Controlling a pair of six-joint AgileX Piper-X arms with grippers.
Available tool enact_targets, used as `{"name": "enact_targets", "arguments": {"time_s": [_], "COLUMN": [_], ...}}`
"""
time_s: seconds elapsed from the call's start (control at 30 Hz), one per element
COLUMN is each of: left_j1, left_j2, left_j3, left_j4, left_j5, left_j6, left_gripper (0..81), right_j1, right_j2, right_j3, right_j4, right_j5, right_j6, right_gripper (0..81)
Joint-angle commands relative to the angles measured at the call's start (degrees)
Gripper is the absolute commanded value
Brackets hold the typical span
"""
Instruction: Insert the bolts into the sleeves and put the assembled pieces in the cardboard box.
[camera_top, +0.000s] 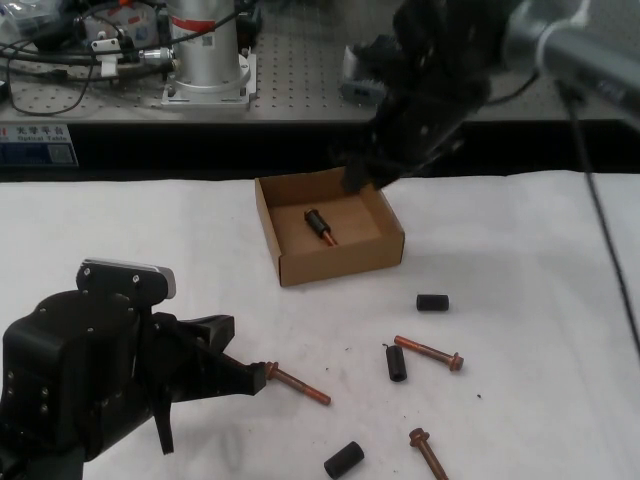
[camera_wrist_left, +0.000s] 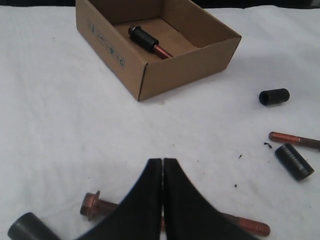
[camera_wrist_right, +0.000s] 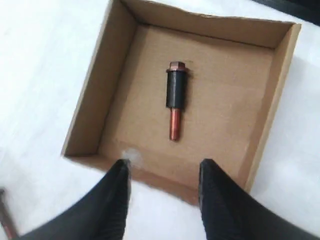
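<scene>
Up high over the bench, the cardboard box (camera_top: 340, 262) sits in the middle with one finished piece (camera_top: 318, 222) inside. Loose bolts (camera_top: 428, 352) and sleeves (camera_top: 432, 302) lie in front of it.

At the left wrist, the left gripper (camera_wrist_left: 163, 162) has its fingers pressed tight together and holds nothing. It hangs right over one bolt (camera_wrist_left: 95, 205). If it goes down like that, it may only push the bolt and make it roll away.

At the right wrist, the right gripper (camera_wrist_right: 165, 165) is spread apart and empty, over the box's wall. It could bump the box.

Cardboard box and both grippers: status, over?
Left gripper shut, above a loose bolt. Right gripper open over the cardboard box. One assembled piece inside. Two more bolts, four sleeves loose on the cloth.
</scene>
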Motion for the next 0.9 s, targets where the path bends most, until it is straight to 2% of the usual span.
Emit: {"name": "enact_targets", "arguments": {"time_s": [0.0,0.13,0.37,0.5,0.63,0.87], "left_j1": [-0.2,-0.2,-0.2,-0.2,-0.2,-0.2], "left_j2": [-0.6,-0.6,-0.6,-0.6,-0.6,-0.6], "left_j3": [-0.6,-0.6,-0.6,-0.6,-0.6,-0.6], "left_j4": [-1.0,-1.0,-1.0,-1.0,-1.0,-1.0], "left_j5": [0.1,0.1,0.1,0.6,1.4,1.4], "left_j6": [0.4,1.6,1.7,1.7,1.4,1.4], "left_gripper": [0.7,0.7,0.7,0.7,0.7,0.7], "right_j1": [0.5,1.0,1.0,1.0,1.0,1.9], "right_j2": [-6.0,-9.8,-14.6,-17.0,-17.9,-17.8], "right_j3": [-1.3,-0.7,10.7,23.1,32.4,37.7], "right_j4": [9.5,16.8,23.3,19.5,11.5,3.9], "right_j5": [3.1,8.6,8.6,8.6,8.6,9.1], "right_j6": [-4.8,-7.8,-17.9,-24.7,-27.4,-29.5], "right_gripper": [33.4,33.0,26.0,25.9,25.9,25.9]}}
